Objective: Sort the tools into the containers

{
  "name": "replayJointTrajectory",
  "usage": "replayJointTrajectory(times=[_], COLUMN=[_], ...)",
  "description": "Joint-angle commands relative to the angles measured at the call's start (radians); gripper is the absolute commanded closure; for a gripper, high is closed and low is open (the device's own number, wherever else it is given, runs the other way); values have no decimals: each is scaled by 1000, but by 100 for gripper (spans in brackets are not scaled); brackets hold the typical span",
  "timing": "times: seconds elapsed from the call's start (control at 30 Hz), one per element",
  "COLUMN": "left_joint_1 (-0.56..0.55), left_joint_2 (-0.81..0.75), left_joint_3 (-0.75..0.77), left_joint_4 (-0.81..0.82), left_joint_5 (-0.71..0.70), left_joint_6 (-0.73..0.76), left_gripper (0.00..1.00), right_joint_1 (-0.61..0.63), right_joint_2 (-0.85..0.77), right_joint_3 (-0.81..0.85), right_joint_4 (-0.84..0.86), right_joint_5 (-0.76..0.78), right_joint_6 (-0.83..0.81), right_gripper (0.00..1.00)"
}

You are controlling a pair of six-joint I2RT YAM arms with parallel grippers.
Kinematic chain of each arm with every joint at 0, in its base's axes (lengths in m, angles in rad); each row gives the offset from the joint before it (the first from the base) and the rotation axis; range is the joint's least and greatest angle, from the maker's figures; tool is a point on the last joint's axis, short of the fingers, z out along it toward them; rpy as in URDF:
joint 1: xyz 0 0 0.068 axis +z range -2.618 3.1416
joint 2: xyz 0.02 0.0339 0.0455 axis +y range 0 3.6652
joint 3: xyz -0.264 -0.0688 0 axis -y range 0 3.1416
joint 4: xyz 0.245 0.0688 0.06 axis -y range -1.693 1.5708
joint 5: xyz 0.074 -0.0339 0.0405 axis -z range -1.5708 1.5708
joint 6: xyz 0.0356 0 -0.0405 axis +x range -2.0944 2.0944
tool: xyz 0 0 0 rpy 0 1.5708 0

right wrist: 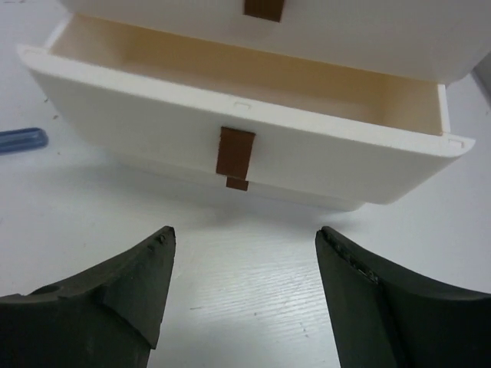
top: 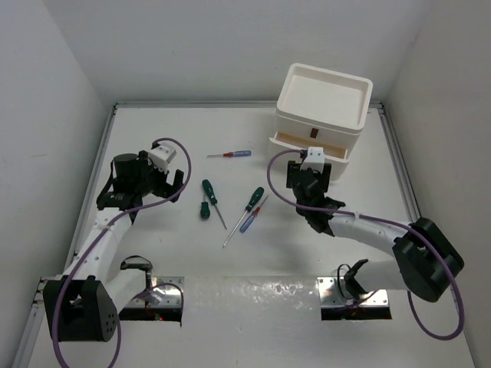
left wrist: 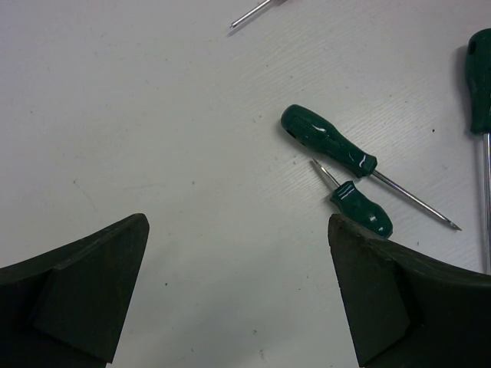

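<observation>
The white three-drawer stack (top: 322, 107) stands at the back right, its middle drawer (right wrist: 230, 130) pulled out and showing nothing inside. My right gripper (top: 308, 175) is open and empty just in front of it; in the right wrist view (right wrist: 244, 238) it faces the brown tab (right wrist: 235, 151). My left gripper (top: 178, 184) is open and empty over bare table in the left wrist view (left wrist: 238, 230). To its right lie a long green screwdriver (left wrist: 326, 140) and a stubby one (left wrist: 360, 207). A second long green screwdriver (top: 254, 199) and a blue-and-red one (top: 249, 221) lie mid-table. The yellow-orange tool is out of view.
Another blue-and-red screwdriver (top: 230, 154) lies farther back, left of the drawers; its blue handle (right wrist: 21, 139) shows at the left of the right wrist view. White walls close in the table on the left, back and right.
</observation>
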Motion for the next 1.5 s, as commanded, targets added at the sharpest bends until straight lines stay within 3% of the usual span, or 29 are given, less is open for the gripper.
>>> replayJointTrajectory(times=[0.0,0.1,0.4,0.57,1.07,1.47], left_joint_1=[-6,-6,-6,-6,-6,-6], left_joint_2=[-29,-32,-31,-31,-34,-34], left_joint_3=[-2,-1,-2,-2,-2,-4], left_joint_4=[17,15,15,14,12,11], left_joint_5=[15,12,12,12,14,15], left_joint_6=[3,3,5,6,6,8], left_gripper=[0,0,0,0,0,0], right_joint_1=[-91,-143,-149,-149,-166,-184], right_joint_2=[28,71,186,194,263,292], right_joint_3=[112,164,279,269,289,309], right_joint_4=[-86,-127,-174,-167,-99,-81], right_joint_5=[-71,-105,-93,-28,-19,-37], right_joint_6=[110,165,182,213,197,200], right_gripper=[27,30,39,40,54,58])
